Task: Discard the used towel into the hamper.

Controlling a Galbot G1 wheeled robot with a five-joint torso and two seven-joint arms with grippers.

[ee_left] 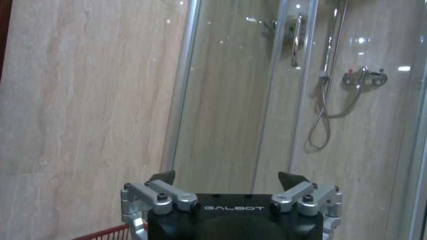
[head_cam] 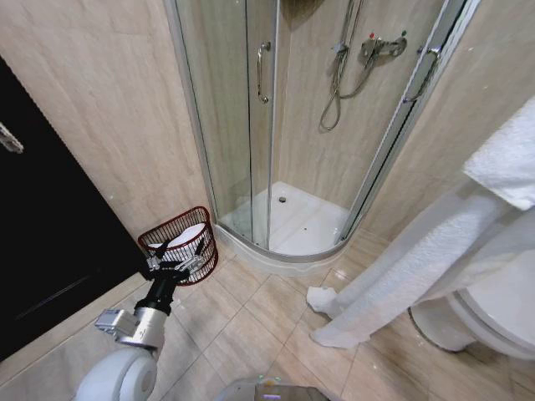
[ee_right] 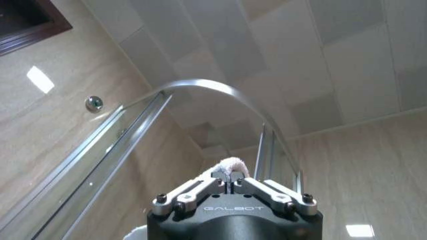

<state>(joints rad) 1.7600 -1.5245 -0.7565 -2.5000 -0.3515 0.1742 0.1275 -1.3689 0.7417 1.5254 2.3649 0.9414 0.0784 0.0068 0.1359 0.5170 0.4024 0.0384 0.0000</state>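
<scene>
Towel (head_cam: 401, 267) not yet in hamper (head_cam: 180, 242): right hand (ee_right: 229, 181) is clenched on its top end, rest hangs to the floor by the toilet. Left hand (head_cam: 171, 266), fingers spread, empty, over hamper rim. Carry and drop left.

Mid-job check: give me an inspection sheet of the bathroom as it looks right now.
Surface: tiled floor, towel end trailing on it.
Job's things: white towel hanging, top pinched in the raised right gripper; hamper by the wall, something white inside.
Clutter: nothing seen.
Grippers: left gripper open at the hamper rim; right shut on the towel.
Cables: nothing seen.
Surroundings: shower cabin, toilet, dark door.
</scene>
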